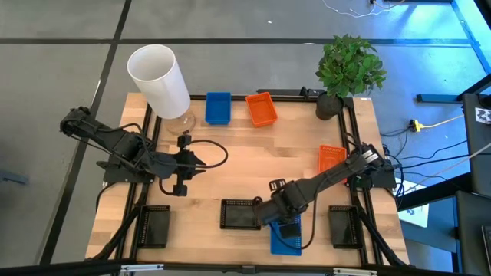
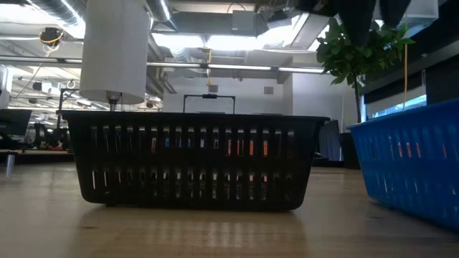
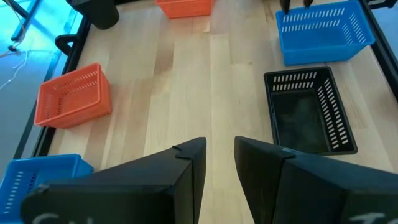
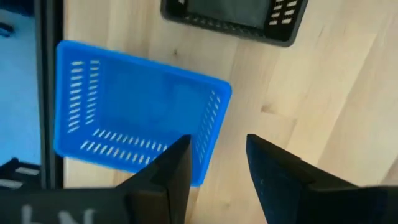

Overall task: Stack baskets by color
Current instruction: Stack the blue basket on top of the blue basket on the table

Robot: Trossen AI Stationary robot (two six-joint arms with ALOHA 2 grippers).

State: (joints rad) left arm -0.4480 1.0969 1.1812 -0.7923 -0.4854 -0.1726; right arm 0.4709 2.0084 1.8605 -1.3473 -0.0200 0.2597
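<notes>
Right gripper (image 4: 217,165) hovered over the near edge of the counter (image 1: 253,165), its fingers apart and above a blue basket (image 4: 134,112). That basket lay flat at the front edge, just beside a black basket (image 1: 240,214). The spread fingers indicated either a fresh release or a grasp not yet made; the frames did not settle which.

Left gripper (image 3: 219,168) stood over the middle-left of the counter, fingers apart and empty, evidently waiting clear of the working arm.

Remaining baskets, besides two more black ones at the front left and front right, were distributed as follows:
- a second blue basket (image 1: 218,108) and an orange basket (image 1: 261,109) side by side at the far edge, next to the white cylinder (image 1: 159,80);
- a second orange basket (image 1: 331,159) at the right edge, near the potted plant (image 1: 349,69).

No basket sat inside another. Like colours lay well apart, so the sorting appeared to be at an early stage, with each colour requiring at least one basket to be carried across the counter.
</notes>
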